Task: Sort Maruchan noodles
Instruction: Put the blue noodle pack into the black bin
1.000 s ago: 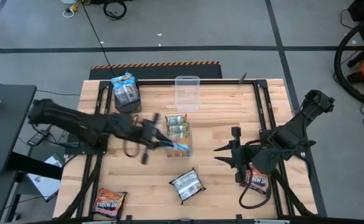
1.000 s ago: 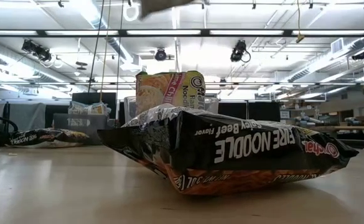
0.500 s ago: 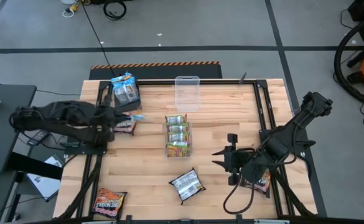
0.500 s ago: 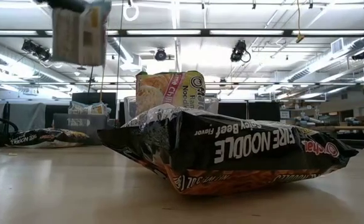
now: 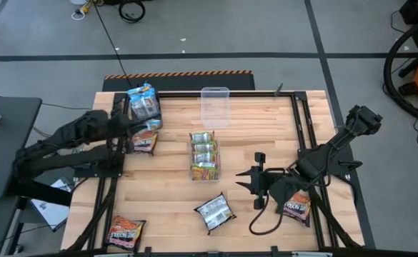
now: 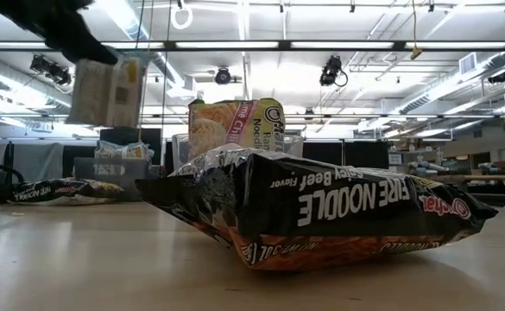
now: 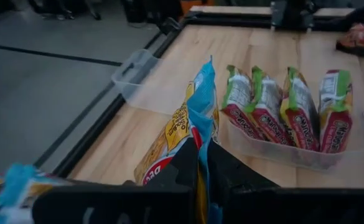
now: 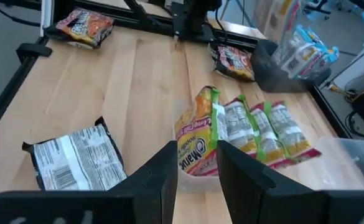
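In left wrist view, end effector (image 7: 201, 163) pinches blue packet (image 7: 201, 93).

Both arms are dark, built of jointed segments. The right arm (image 5: 330, 158) trails a looping black cable near its wrist; the left arm (image 5: 66, 139) looks matte black throughout.

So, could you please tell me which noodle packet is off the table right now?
The pale blue packet, pinched in the left hand near the table's left edge; all the others lie on wood or in bins.
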You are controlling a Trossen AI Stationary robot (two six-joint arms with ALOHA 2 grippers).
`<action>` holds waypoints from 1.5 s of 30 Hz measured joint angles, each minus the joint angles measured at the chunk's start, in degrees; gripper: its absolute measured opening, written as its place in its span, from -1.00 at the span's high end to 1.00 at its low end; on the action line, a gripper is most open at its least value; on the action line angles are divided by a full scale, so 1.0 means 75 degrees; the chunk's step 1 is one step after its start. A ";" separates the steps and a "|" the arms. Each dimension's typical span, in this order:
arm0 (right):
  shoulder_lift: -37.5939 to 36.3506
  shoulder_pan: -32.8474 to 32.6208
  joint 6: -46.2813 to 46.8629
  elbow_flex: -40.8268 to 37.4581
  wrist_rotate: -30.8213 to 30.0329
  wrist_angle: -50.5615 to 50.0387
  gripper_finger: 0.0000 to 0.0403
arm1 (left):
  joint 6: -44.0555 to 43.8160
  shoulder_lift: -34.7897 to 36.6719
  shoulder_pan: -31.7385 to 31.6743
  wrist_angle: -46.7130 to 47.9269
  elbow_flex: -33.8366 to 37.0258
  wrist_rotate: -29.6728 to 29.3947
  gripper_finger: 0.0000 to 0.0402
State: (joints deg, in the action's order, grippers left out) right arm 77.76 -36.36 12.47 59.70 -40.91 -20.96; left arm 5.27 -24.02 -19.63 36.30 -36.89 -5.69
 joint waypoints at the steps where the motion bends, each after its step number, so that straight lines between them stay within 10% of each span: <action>1: 0.0000 0.0046 -0.0062 -0.0058 0.0054 0.0111 0.42 | 0.0193 -0.0113 -0.0300 -0.0154 0.0085 0.0359 0.92; 14: 0.0000 -0.0100 0.0154 -0.0186 0.0857 0.0252 0.42 | 0.2422 -0.1684 -0.5985 -0.0805 0.0225 0.6254 0.92; 19: 0.0000 -0.0160 -0.0062 -0.0186 0.0737 0.0192 0.42 | 0.3605 -0.2642 -0.7312 -0.0908 0.0225 0.7386 0.92; 28: -0.0003 -0.0157 0.0137 -0.0341 0.0801 -0.0016 0.42 | 0.4327 -0.3482 -0.7394 -0.0849 0.0225 0.7531 0.92; 45: -0.0003 -0.0137 0.0783 -0.0903 0.0635 -0.0002 0.42 | 0.3445 -0.4417 -0.7323 -0.0756 0.0225 0.5133 0.79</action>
State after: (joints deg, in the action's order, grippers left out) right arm 77.73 -37.39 18.34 52.93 -36.14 -20.97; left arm 31.10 -57.14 -74.56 30.63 -35.20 32.81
